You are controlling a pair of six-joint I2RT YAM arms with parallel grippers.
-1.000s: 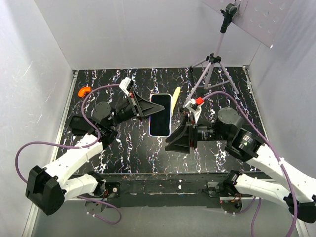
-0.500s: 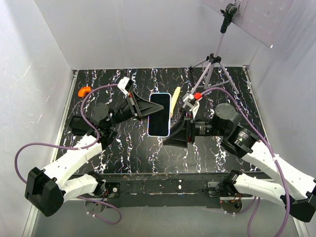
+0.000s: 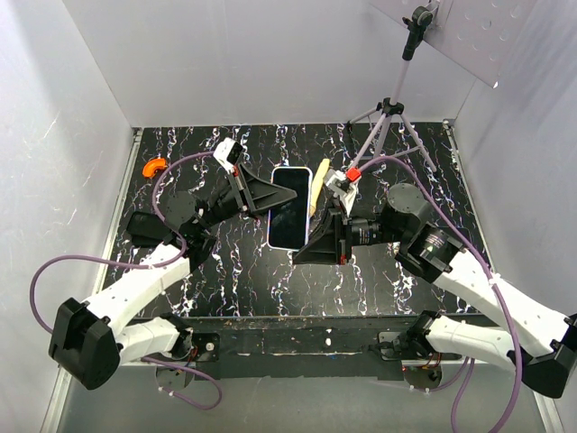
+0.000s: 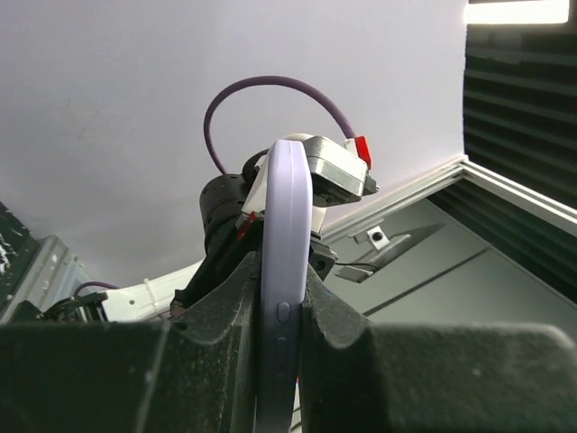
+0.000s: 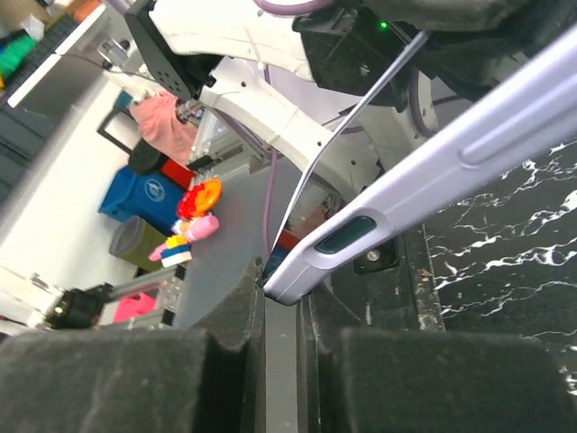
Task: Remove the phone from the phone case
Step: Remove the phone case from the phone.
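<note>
The phone (image 3: 290,207), with a glossy black screen and a pale lavender rim, hangs above the black marbled table between both grippers. My left gripper (image 3: 269,196) is shut on its left long edge; in the left wrist view the lavender edge (image 4: 286,225) with its side buttons stands upright between my jaws (image 4: 280,316). My right gripper (image 3: 311,248) is shut on its lower right corner; in the right wrist view the lavender rim (image 5: 451,149) runs up to the right from my jaws (image 5: 281,293). I cannot make out a separate matte black phone case.
A cream-yellow stick (image 3: 321,175) lies on the table just right of the phone. A grey tripod (image 3: 389,122) stands at the back right. A small orange piece (image 3: 155,166) lies at the back left. White walls close in three sides.
The right gripper has shifted slightly left and toward the back. The right arm has swung in to the left. The left grip is unchanged; the right gripper has closed on the phone.
</note>
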